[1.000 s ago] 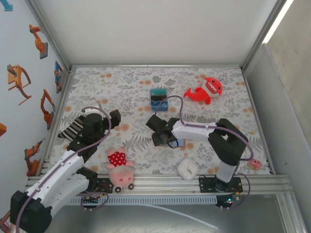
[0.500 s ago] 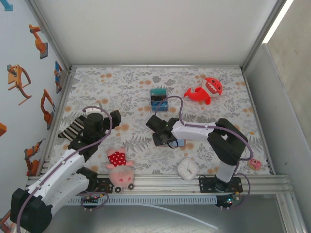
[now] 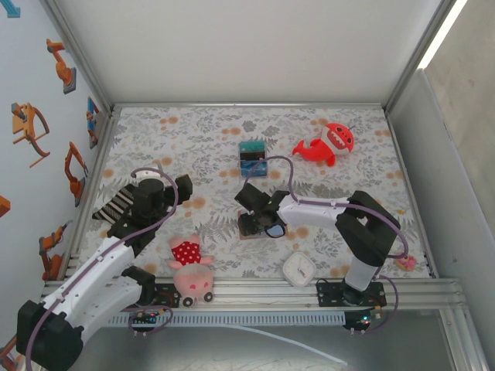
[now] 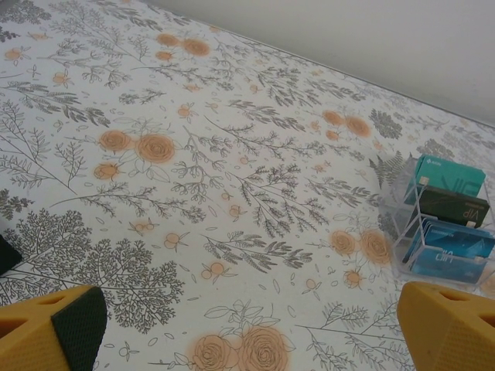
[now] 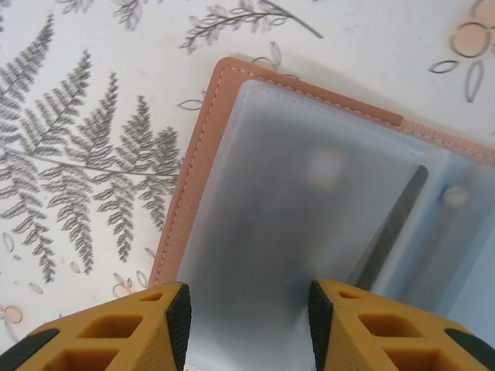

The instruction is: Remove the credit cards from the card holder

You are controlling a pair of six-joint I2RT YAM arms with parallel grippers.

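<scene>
Near the middle of the floral table (image 3: pixel 193 139), the card holder (image 5: pixel 193 193) lies open, blue-grey lining up. We see the right gripper (image 5: pixel 244 317) low over it, jaws half apart across the lining. Left of it, the left gripper (image 4: pixel 251 328) hovers above the table, jaws wide. Farther back stands a clear box (image 3: pixel 252 157) of cards

My count, per kind.
One card holder (image 5: pixel 294 178), one clear box (image 3: pixel 253 154) of cards, one clock (image 3: pixel 298 268), two plush toys: shark (image 3: pixel 329 143), pig (image 3: pixel 191 272).
</scene>
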